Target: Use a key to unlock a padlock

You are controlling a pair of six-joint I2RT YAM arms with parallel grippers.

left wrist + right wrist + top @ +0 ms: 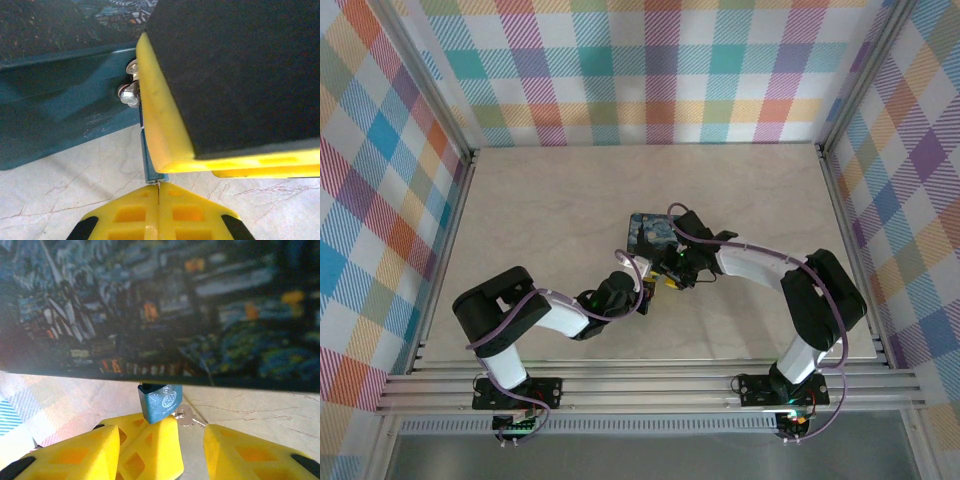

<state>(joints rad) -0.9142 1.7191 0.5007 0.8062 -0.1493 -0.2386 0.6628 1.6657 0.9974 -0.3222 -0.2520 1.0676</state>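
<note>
The left gripper (159, 189) has its yellow fingers pressed together with no gap, and their tips meet the lower end of the padlock (161, 402). Whether they pinch it I cannot tell. The right gripper (161, 434) stands partly open, one finger on each side of the left gripper's tips, with nothing clamped between its pads. The blue-bodied padlock sits right against the near side wall of the starry-night tin box (652, 232), just under the lid's edge. A small silvery key (186, 416) touches the padlock's lower corner, in the gap beside the right gripper's finger; whether it is seated in the lock is unclear. Both grippers meet at the tin's near side, and the tin rests on the pale marbled table (540, 210).
</note>
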